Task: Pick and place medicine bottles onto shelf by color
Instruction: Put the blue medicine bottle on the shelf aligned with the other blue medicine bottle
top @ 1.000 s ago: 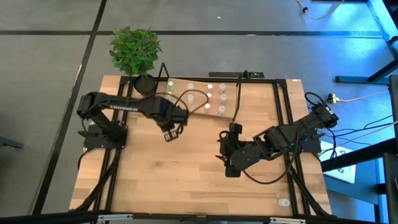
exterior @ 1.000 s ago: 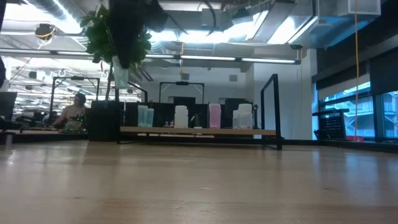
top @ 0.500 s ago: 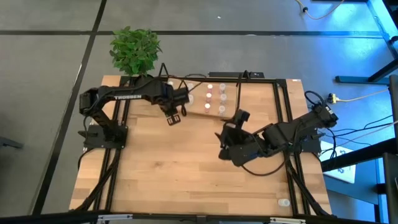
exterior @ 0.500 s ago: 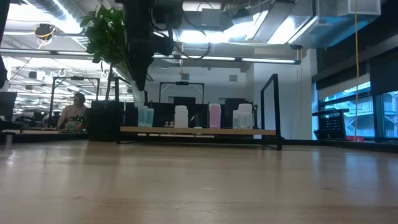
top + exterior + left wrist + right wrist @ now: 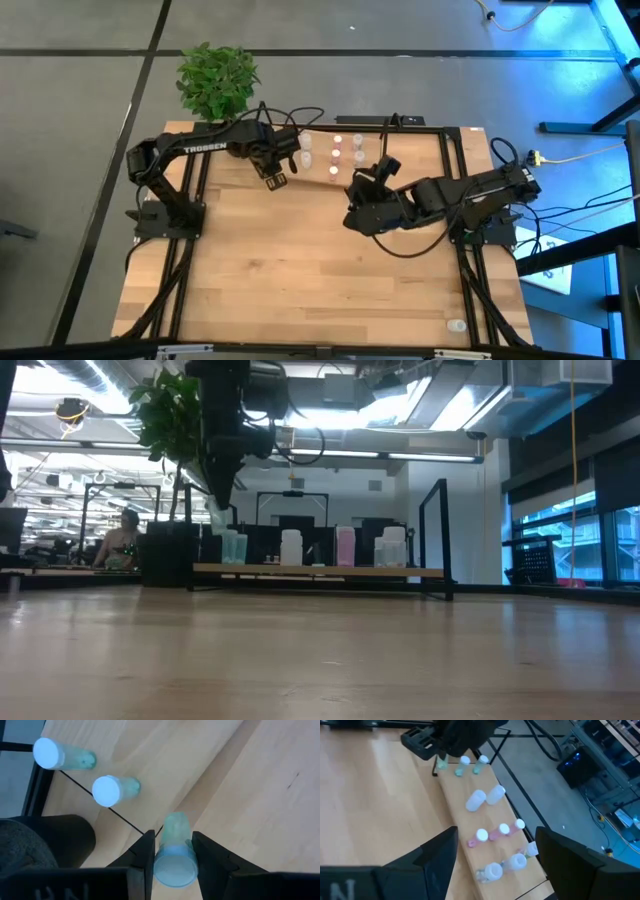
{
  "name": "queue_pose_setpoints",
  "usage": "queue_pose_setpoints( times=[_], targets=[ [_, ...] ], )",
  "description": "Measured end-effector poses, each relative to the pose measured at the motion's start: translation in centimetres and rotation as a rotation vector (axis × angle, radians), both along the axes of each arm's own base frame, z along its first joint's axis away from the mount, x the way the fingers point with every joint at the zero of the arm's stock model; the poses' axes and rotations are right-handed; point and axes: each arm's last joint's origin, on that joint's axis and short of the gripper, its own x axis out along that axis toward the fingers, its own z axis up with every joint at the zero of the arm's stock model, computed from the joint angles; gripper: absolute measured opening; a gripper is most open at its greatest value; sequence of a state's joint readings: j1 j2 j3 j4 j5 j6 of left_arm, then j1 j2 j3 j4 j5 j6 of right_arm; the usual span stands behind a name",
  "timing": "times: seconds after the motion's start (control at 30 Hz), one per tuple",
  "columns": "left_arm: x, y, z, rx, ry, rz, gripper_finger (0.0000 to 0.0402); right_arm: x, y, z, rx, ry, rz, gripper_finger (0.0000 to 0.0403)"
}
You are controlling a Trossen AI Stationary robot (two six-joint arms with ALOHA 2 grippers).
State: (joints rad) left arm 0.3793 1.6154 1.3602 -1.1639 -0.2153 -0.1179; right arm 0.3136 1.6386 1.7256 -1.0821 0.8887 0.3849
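Observation:
My left gripper (image 5: 275, 177) hangs over the left end of the shelf (image 5: 372, 181), shut on a green-tinted medicine bottle (image 5: 173, 851) with a white cap. Two more green bottles (image 5: 115, 790) (image 5: 62, 756) stand on the shelf board next to it. Further along the board stand white (image 5: 291, 547), pink (image 5: 345, 546) and clear (image 5: 393, 547) bottles. My right gripper (image 5: 496, 834) is open and holds nothing. It is raised near the shelf's right end (image 5: 352, 208) and looks along the board. My left gripper pinches the green bottle's upper body, just under the cap (image 5: 175, 847), between its two fingers. The fingers (image 5: 146, 851) come from above and point steeply down. The bottle hangs upright, cap up, with its bottom (image 5: 217, 518) clear of the shelf board.
A potted plant (image 5: 217, 82) stands at the table's far left corner, close behind the left arm. One lone bottle (image 5: 456, 325) sits near the table's front right corner. The black wire frame's upright end (image 5: 438, 535) rises at the shelf's right end.
My left gripper has carried the green bottle from mid-table toward the far edge, sinking a little, and now hangs over the shelf's left end. My right gripper has moved toward the far edge and tipped up from pointing down, so it now faces along the shelf.

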Motion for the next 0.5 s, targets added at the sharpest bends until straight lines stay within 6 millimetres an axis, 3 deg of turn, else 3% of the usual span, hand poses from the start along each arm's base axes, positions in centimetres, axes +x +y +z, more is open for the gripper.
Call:
queue_pose_setpoints(
  times=[0.27,0.5],
  targets=[
    [0.3,0.6,-0.2,0.011,-0.017,-0.009,0.0097,0.1,-0.4,0.0,0.003,0.000,-0.010,0.0267],
    [1.0,0.8,-1.6,-0.007,0.034,-0.032,0.0097,0.2,-0.1,-0.2,0.091,0.026,0.051,0.0267]
  ],
)
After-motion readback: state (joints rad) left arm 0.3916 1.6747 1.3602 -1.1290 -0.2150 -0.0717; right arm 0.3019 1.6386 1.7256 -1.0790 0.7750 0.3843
